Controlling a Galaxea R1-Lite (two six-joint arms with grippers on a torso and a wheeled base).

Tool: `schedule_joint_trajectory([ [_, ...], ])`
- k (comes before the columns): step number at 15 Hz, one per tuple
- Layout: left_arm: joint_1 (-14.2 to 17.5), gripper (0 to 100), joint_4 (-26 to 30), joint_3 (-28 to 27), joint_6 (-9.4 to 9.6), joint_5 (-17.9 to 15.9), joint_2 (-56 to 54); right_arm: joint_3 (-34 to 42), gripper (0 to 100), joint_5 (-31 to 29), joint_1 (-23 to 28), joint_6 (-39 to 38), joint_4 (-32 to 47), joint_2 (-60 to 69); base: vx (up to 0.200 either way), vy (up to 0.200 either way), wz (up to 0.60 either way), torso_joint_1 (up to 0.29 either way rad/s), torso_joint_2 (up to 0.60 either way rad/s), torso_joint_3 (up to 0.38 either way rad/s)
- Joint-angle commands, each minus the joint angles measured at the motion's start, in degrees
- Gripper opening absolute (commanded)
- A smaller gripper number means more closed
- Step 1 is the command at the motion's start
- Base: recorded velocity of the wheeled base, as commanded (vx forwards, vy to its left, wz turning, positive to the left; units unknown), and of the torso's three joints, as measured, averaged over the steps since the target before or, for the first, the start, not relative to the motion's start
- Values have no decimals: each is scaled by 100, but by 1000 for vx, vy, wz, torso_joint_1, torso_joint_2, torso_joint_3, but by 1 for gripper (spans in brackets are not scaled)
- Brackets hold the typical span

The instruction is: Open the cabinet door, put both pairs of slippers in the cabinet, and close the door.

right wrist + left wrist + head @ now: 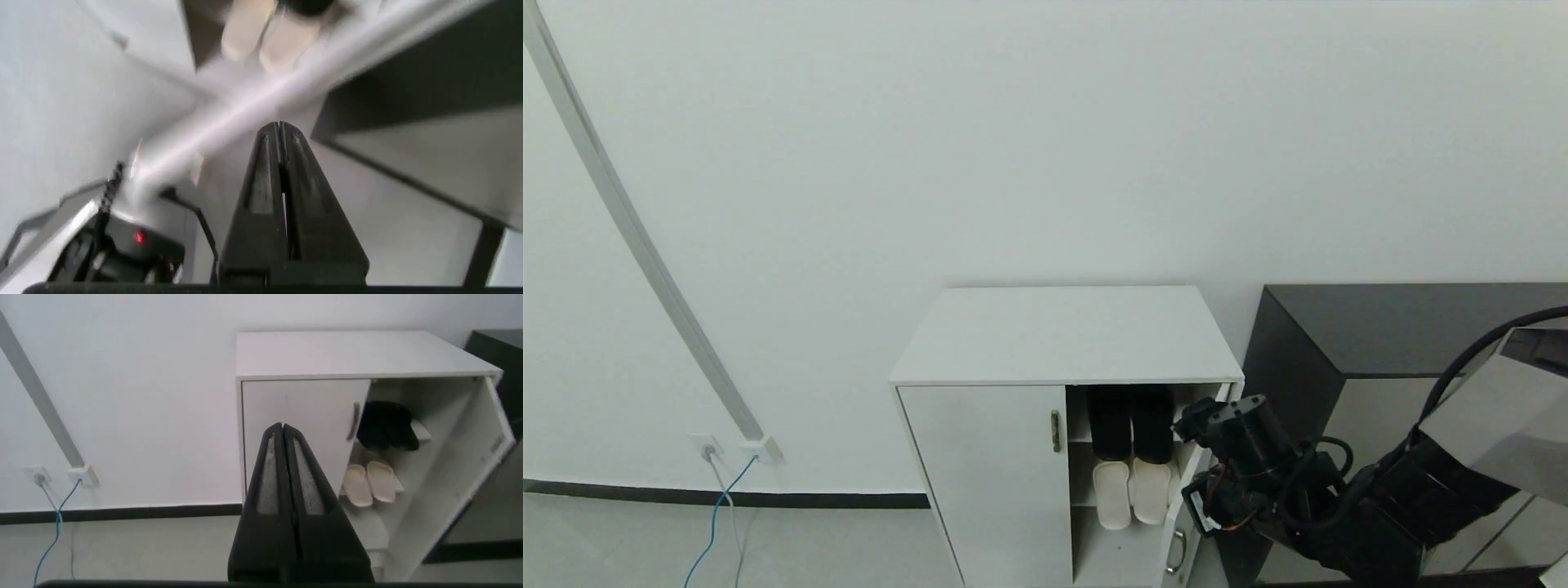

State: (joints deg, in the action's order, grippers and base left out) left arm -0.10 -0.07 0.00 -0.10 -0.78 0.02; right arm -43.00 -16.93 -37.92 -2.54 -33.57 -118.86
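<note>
White laminate covers the cabinet point(1062, 335), which stands against a pale wall with a dark, similarly tall unit point(1380, 327) just beside it on the robot's right. The cabinet's left door point(980, 474) is shut, and its right door point(474, 465) stands swung open, baring the shelves. The black slippers point(1131, 425) lie side by side on the upper shelf, toes inward. The cream slippers point(1131, 490) sit as a pair on the shelf directly below them. The right arm point(1258, 457) is held close against the outer edge of the open door, above the door's metal handle point(1176, 554). The right gripper point(280, 135) has its fingers pressed together with nothing between them; whether it touches the door I cannot tell. The left gripper point(283, 429) is also pressed closed and empty, hanging well apart from the cabinet and pointing toward its shut door. On the wall to the left, a grey strip point(629, 220) slants down to a socket point(707, 445), from which a blue cable point(715, 523) trails to the floor.
</note>
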Motion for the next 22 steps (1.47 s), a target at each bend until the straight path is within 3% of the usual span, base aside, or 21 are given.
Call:
schedule_joint_trajectory([
  [1, 1, 0, -1, 0, -8, -1, -2, -253, 0, 15, 31, -1, -44, -384, 0, 0, 0, 0, 0, 0],
  [22, 1, 0, -1, 0, -8, 8, -2, -3619, 0, 32, 699, -230, -44, -2546, 0, 0, 0, 0, 0, 0],
])
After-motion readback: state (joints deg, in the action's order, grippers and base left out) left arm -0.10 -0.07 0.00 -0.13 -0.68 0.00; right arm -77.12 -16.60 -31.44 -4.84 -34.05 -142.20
